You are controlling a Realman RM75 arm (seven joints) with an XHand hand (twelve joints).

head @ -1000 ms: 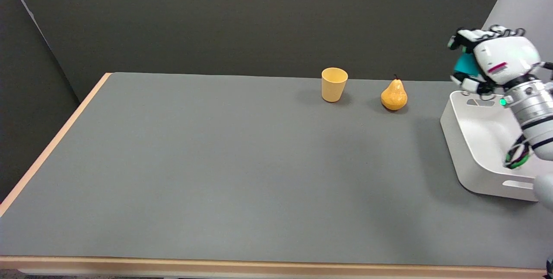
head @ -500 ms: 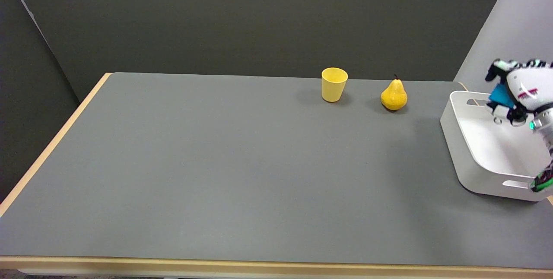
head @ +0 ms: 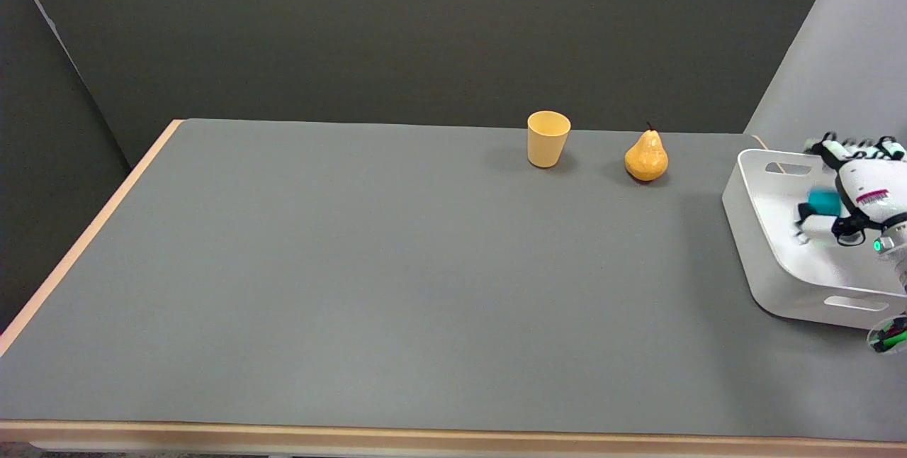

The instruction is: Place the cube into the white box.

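Right hand [head: 861, 185]: over the white box [head: 758, 245]
Fingers: open by the teal cube [head: 823, 201]
Table [head: 354, 266]: cup [head: 548, 138], pear [head: 645, 155]

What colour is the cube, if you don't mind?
Teal-blue: the cube, seen in the head view.

A lab test bench: grey table [head: 354, 266] before plain dark backdrop panels [head: 425, 25].
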